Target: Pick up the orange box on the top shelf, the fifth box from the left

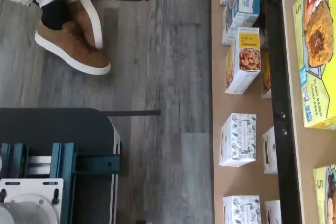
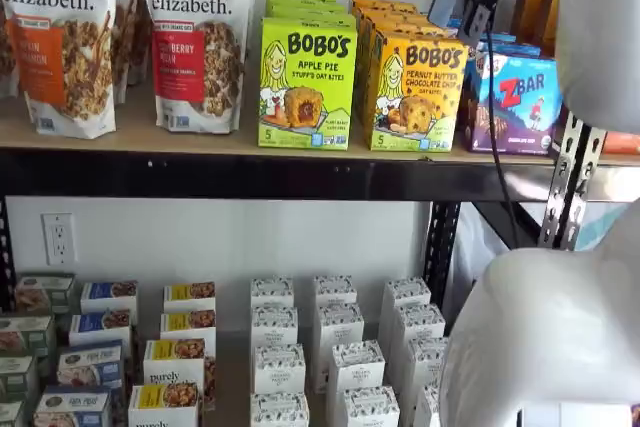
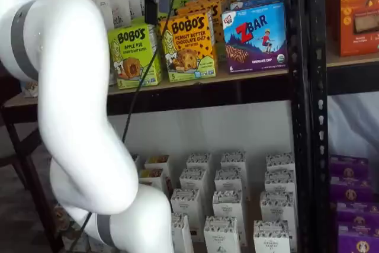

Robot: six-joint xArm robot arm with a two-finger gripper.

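The orange box stands at the front of the top shelf, between the lime-green Apple Pie box and the blue ZBar box. It shows in both shelf views, the second being. More orange boxes stand in a row behind it. My gripper hangs from the view's upper edge, above the orange box and in front of the shelf, apart from it. A gap shows between its black fingers, and nothing is in them. It also shows in a shelf view. In the wrist view, an edge of the orange box shows past the black rail.
Purely Elizabeth bags stand at the shelf's left. The lower shelf holds small white boxes. Black perforated uprights flank the bay. My white arm fills the foreground. A person's brown shoes rest on the floor below.
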